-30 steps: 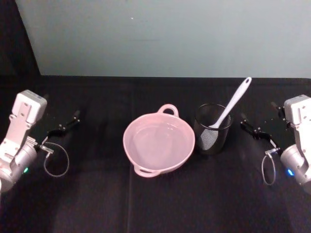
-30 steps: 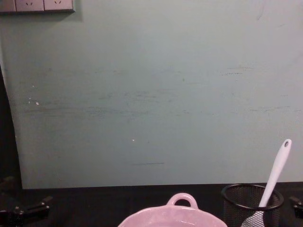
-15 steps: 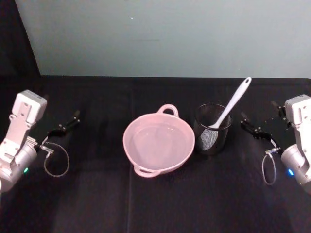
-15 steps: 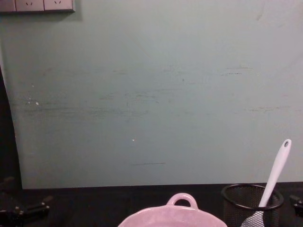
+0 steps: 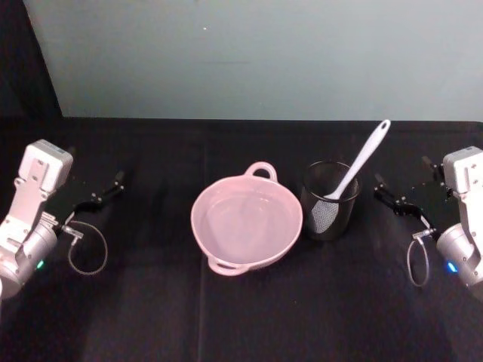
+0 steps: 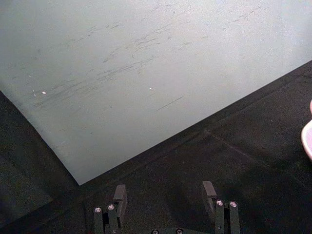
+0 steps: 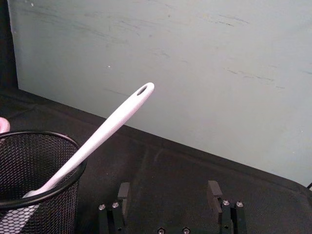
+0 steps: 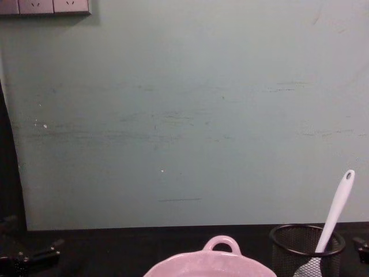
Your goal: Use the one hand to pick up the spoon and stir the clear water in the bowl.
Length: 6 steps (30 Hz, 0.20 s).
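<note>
Black cloth covers the table (image 5: 249,317) before a pale green wall. The spoon (image 5: 358,167) stands head-down in the black wire-mesh cup (image 5: 329,202), handle leaning up and toward the robot's right, just beside the pink bowl (image 5: 247,222) of clear water.

The right end effector (image 5: 392,197) rests with jaws spread, near the cup's right side and apart from it. The left end effector (image 5: 96,197) is parked well off, jaws also spread.

Recommended approach: pinch the exposed upper handle, then lift along its lean so the cup does not tip.
</note>
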Available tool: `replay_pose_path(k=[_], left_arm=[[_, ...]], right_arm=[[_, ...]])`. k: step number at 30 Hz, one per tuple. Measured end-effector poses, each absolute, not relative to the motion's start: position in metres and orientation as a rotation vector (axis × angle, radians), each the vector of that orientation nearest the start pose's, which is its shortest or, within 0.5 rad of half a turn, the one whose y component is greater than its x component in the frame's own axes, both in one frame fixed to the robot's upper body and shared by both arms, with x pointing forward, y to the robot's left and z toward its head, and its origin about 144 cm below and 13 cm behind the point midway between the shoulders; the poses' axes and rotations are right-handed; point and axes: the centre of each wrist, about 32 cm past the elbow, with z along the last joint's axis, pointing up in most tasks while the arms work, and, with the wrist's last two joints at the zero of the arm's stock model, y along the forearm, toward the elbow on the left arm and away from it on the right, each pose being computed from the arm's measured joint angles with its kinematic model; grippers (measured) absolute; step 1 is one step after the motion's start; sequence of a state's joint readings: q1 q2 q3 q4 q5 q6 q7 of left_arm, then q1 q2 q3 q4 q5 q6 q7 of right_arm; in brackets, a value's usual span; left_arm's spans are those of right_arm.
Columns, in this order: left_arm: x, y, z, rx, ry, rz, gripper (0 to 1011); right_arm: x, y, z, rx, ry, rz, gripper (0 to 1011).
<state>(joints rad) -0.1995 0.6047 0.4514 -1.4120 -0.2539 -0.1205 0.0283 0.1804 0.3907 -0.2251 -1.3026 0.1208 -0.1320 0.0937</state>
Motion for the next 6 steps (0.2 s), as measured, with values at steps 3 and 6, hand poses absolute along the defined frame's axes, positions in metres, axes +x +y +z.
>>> replay_pose_path(k=[3,6], left_arm=[[0.4886,0.3097,1.1398,0.304,-0.285,1.248,1011],[0.4886,0.3097,1.1398,0.304,-0.285,1.248,1011]], right_arm=[[0.501,-0.3079,1.1226,-0.243,-0.212,-1.324,1003],[0.501,-0.3079,1.1226,-0.243,-0.212,-1.324,1002]])
